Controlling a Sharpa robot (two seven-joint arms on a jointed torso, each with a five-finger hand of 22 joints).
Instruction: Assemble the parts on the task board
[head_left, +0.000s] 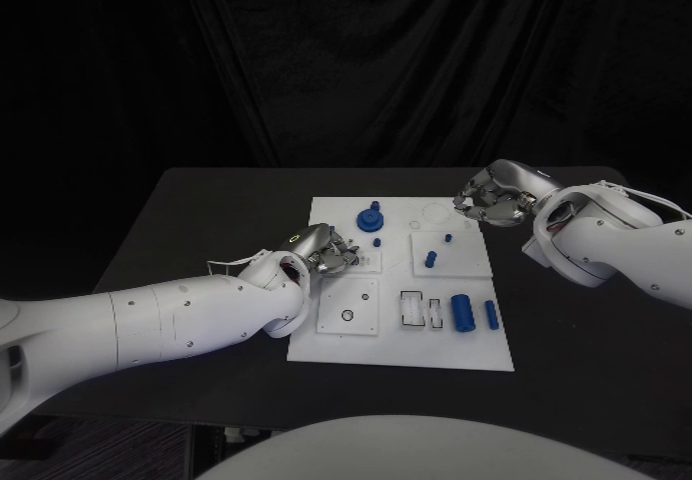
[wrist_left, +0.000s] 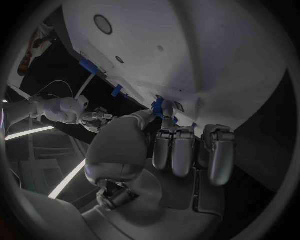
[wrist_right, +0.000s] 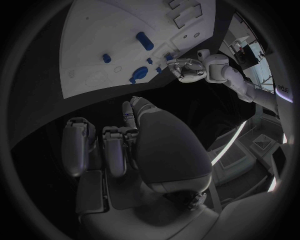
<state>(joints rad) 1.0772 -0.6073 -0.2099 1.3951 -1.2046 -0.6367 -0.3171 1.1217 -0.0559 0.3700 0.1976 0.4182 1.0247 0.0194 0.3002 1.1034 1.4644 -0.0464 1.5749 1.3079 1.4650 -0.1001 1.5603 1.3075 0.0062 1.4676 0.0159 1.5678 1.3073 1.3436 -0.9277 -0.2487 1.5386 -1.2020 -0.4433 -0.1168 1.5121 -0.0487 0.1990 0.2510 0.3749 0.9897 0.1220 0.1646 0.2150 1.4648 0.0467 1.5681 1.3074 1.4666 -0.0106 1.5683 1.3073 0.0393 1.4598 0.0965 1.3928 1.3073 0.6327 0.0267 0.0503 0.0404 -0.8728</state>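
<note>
The white task board (head_left: 476, 350) lies in the middle of the black table. On it stand a blue round knob (head_left: 371, 218), four small pegs (head_left: 378, 241) (head_left: 430, 260), a thick blue cylinder (head_left: 462, 312) and a thin bar (head_left: 492, 315). My left hand (head_left: 327, 250) hovers over the board's left side with its fingers curled. A small blue part (wrist_left: 158, 107) sits between its thumb and a fingertip, seemingly pinched. At the board's far right corner my right hand (head_left: 493, 197) is held off the board, fingers curled (wrist_right: 115, 150) and holding nothing.
Outlined rectangular slots (head_left: 413, 308) and a round hole (head_left: 348, 316) mark the board's near half. Black table (head_left: 188, 230) runs around the board on all sides. A dark curtain hangs behind the table.
</note>
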